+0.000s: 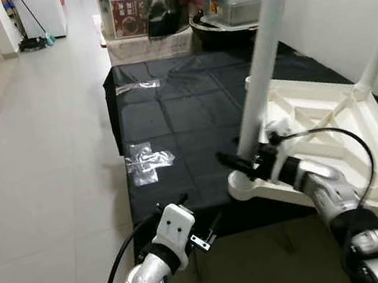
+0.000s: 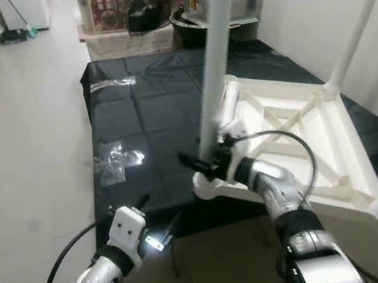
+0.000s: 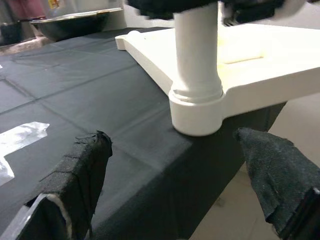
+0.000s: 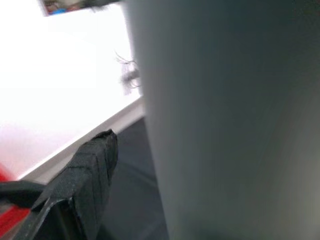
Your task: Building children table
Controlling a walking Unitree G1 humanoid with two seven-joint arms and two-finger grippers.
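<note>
the upturned table (image 1: 335, 138) lies on the black worktop (image 1: 170, 115), corner at the edge. the right tool (image 1: 248, 162) is open by the near leg (image 1: 263, 62); the left tool (image 1: 204, 235) hangs wide (idle). pushing sideways could tip the table off.

Clear plastic wrapper (image 1: 147, 162) on black cloth (image 1: 170, 115); storage boxes (image 1: 145, 17) behind.
</note>
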